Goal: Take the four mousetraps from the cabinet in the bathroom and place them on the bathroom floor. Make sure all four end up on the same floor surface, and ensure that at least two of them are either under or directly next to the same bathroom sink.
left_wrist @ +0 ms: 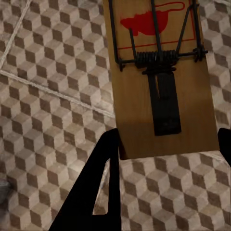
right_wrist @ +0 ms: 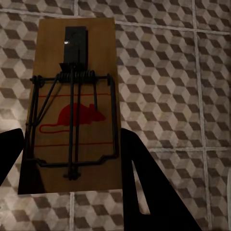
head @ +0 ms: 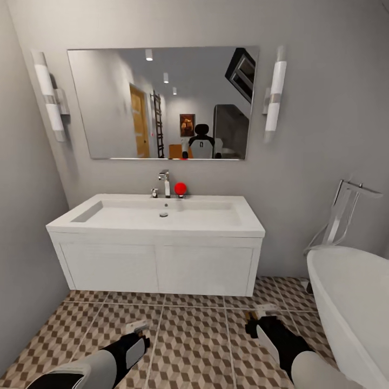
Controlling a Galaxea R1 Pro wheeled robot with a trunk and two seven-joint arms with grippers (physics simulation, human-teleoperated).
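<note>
I face the white sink [head: 162, 216] on its wall-hung vanity, with the patterned bathroom floor [head: 194, 335] below. My left gripper [head: 139, 337] hangs low over the tiles in front of the vanity's left half, shut on a mousetrap [head: 136, 326]. In the left wrist view the wooden mousetrap [left_wrist: 161, 82] sits between the black fingers [left_wrist: 103, 183] of the left gripper [left_wrist: 168, 139]. My right gripper [head: 254, 321], before the vanity's right end, is shut on a second mousetrap [head: 266, 309]. The right wrist view shows that mousetrap [right_wrist: 72, 106] in the right gripper [right_wrist: 72, 137]. The cabinet is in view.
A white bathtub [head: 351, 302] with a chrome floor tap [head: 340, 216] stands close on the right. A grey wall [head: 21, 243] closes the left side. Above the sink hang a mirror [head: 162, 102] and a chrome tap [head: 163, 181] beside a red ball [head: 180, 188].
</note>
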